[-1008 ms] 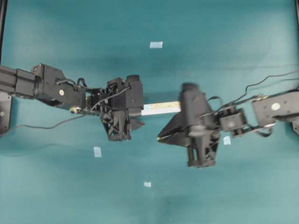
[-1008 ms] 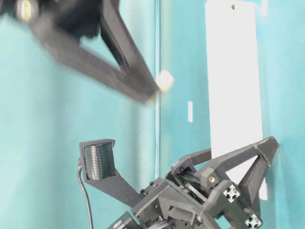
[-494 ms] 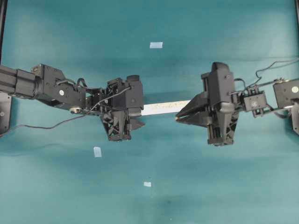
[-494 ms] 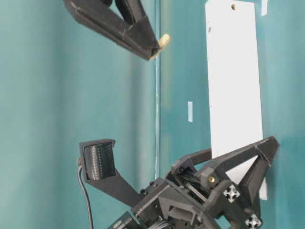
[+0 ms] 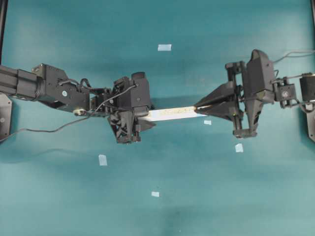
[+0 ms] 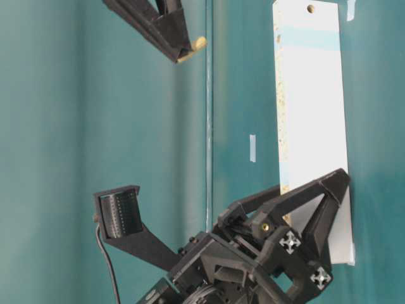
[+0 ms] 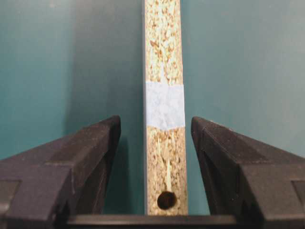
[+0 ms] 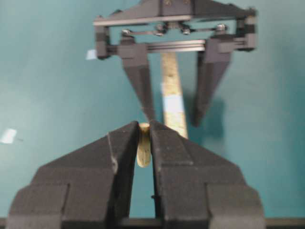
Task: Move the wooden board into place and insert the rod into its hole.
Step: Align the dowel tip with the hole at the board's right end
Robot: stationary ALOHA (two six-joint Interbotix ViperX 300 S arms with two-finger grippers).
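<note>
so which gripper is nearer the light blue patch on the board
Left. The left gripper straddles the wooden board, its fingers on either side of the light blue patch. The right gripper, shut on the rod, sits at the board's far end.

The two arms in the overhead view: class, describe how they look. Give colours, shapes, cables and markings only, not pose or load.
Both arms are matte black and boxy. The left arm has a pale round sticker, a brass-coloured fitting and a loose black cable trailing over the table. The right arm carries thin black cables. The left gripper and right gripper end in wedge-shaped jaws tapering to points. One left pad is ribbed.
</note>
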